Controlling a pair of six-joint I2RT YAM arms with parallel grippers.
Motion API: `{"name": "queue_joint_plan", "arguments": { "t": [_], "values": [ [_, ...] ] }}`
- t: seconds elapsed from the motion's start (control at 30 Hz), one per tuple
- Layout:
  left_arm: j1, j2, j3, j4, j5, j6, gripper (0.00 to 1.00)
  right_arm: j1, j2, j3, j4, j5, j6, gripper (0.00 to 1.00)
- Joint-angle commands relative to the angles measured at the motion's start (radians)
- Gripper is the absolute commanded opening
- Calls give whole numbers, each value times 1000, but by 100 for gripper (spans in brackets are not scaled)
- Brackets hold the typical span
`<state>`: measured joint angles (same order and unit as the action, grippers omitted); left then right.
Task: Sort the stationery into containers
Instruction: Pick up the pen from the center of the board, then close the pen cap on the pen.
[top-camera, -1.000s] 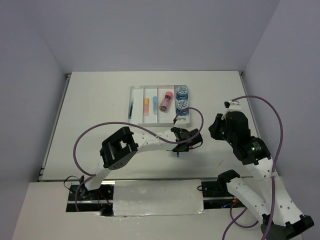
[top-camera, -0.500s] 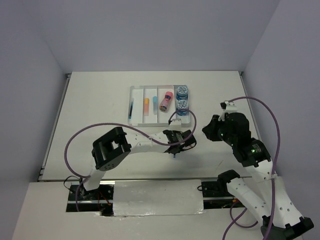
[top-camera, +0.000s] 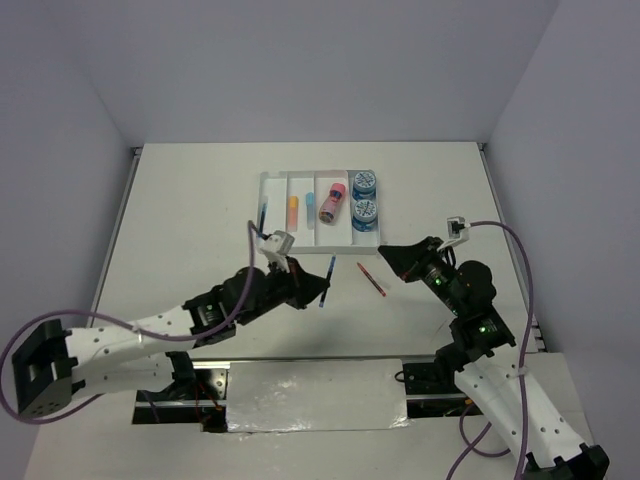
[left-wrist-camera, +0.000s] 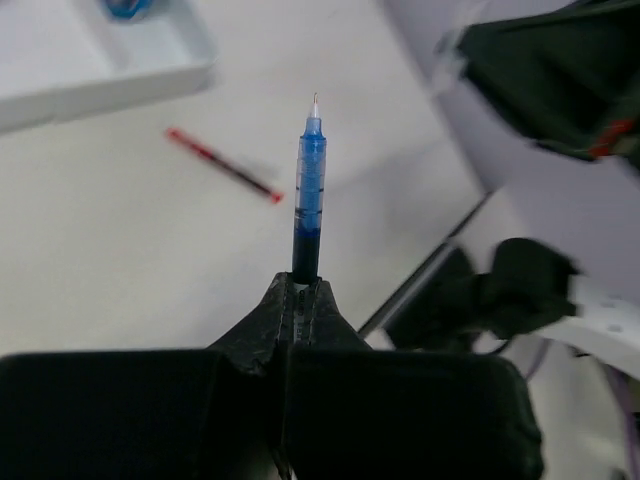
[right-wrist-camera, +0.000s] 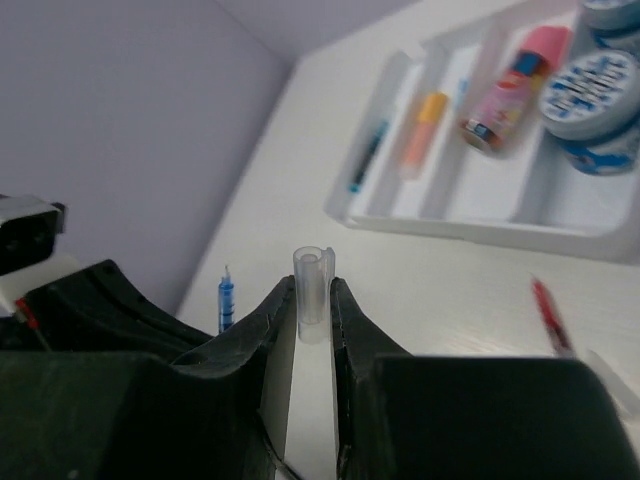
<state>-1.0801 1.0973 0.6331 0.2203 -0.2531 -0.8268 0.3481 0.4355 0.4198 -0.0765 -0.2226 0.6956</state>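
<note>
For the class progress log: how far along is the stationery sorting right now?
Done: the blue rolls, pink cylinder, erasers and a thin pen lie in the tray. In hand: the left end effector grips an uncapped blue pen; the right end effector pinches a clear cap. Left: that pen and the red pen on the table.
</note>
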Motion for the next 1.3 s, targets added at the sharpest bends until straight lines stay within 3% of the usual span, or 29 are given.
{"name": "queue_joint_plan", "arguments": {
  "t": [0.0, 0.13, 0.27, 0.4, 0.8, 1.27],
  "values": [
    [46, -146, -143, 431, 216, 118, 0, 32, -24, -52, 489, -44, 185, 7],
    [135, -249, -217, 563, 363, 89, 0, 113, -8, -36, 683, 2, 242, 7],
    [154, -280, -199, 593, 437, 75, 0, 335, 57, 33, 699, 149, 148, 7],
    [157, -284, -164, 567, 459, 80, 0, 417, 144, 94, 695, 202, 99, 7],
    [158, -254, -147, 534, 508, 89, 0, 454, 255, 178, 681, 186, 5, 6],
    [170, -237, -107, 528, 515, 98, 0, 463, 281, 129, 701, 151, 27, 6]
  ]
}}
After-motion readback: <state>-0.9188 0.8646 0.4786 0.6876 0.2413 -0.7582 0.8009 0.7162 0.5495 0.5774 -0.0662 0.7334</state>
